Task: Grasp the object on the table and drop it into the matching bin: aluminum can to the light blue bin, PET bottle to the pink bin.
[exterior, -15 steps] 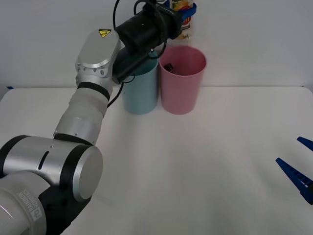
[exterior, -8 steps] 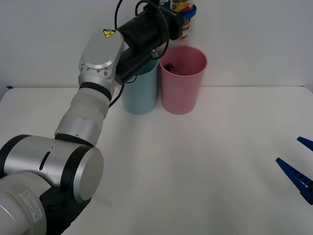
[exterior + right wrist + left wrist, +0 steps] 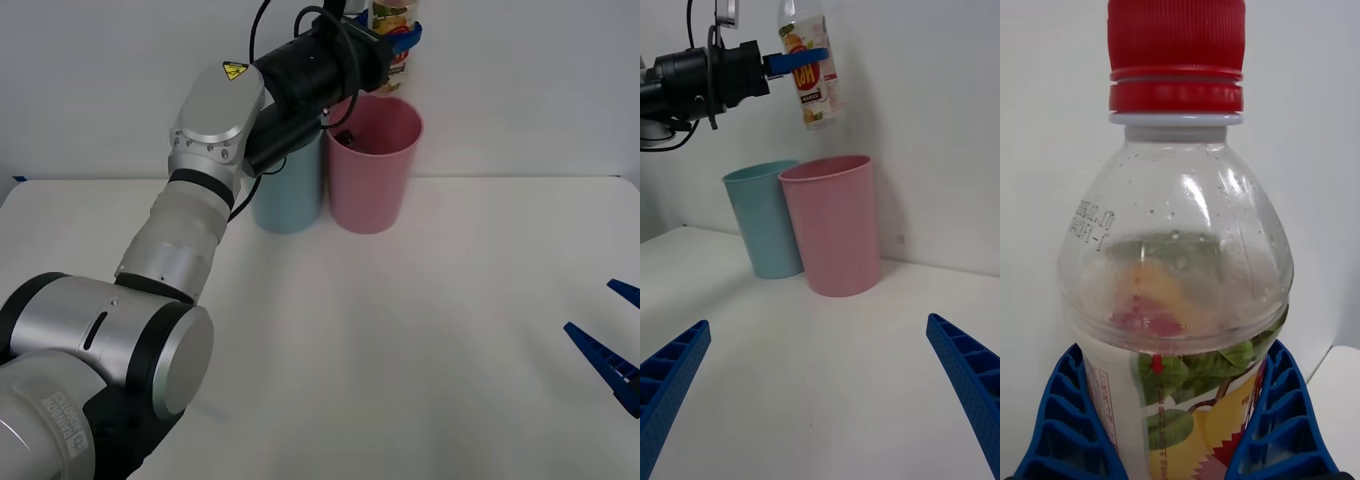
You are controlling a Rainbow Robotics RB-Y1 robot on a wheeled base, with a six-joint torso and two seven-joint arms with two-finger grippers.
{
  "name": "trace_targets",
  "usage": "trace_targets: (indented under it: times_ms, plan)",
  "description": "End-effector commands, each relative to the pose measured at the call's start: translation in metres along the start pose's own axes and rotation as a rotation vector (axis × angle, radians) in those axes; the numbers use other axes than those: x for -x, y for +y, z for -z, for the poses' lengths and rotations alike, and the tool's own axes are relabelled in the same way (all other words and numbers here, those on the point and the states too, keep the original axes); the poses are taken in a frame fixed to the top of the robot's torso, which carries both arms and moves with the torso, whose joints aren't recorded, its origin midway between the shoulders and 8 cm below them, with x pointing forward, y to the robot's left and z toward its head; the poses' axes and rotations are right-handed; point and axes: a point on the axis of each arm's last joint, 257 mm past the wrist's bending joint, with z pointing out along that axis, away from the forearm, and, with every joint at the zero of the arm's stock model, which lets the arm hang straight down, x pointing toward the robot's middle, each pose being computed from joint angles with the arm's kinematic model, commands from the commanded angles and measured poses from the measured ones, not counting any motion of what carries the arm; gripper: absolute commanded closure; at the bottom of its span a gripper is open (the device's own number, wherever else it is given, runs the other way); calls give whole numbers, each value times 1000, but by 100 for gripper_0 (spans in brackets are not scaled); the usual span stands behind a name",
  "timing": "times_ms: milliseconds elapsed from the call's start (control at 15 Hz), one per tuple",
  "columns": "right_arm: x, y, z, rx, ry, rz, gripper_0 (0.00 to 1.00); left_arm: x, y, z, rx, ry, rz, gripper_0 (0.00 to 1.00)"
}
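My left gripper (image 3: 398, 38) is shut on the PET bottle (image 3: 392, 22), a small clear bottle with a yellow-and-red label, and holds it upright in the air above the pink bin (image 3: 373, 163). From the right wrist the bottle (image 3: 811, 71) hangs over the pink bin (image 3: 833, 225), with the left gripper (image 3: 809, 58) clamped around its label. Up close, blue fingers (image 3: 1067, 420) flank the bottle (image 3: 1176, 300) under its red cap. The light blue bin (image 3: 288, 185) stands just left of the pink one. My right gripper (image 3: 612, 352) is open, well above the table's right edge.
Both bins stand side by side at the back of the white table (image 3: 400, 330), close to the wall. Something small and dark lies inside the pink bin. The left arm (image 3: 190, 230) reaches across the table's left side.
The left gripper has carried the bottle slightly to the right, still over the pink bin. The right arm has stayed still.
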Motion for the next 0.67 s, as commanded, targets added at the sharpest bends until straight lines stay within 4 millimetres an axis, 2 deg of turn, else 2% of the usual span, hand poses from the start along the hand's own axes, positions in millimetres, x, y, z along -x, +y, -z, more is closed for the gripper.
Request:
trace_targets:
  times_ms: [67,133,200,267,333,667]
  plan:
    - [0,0,0,0,0,0,0,0,-4,-1,-8,1,3,91]
    - [0,0,0,0,0,0,0,0,-4,-1,-9,1,2,88]
    - [0,0,0,0,0,0,0,0,-5,-2,-10,2,0,75]
    - [0,0,0,0,0,0,0,0,-5,-2,-11,1,-6,7]
    - [0,0,0,0,0,0,0,0,-7,-2,-14,3,-10,0]
    - [0,0,0,0,0,0,0,2,-8,-2,-18,-9,13,0]
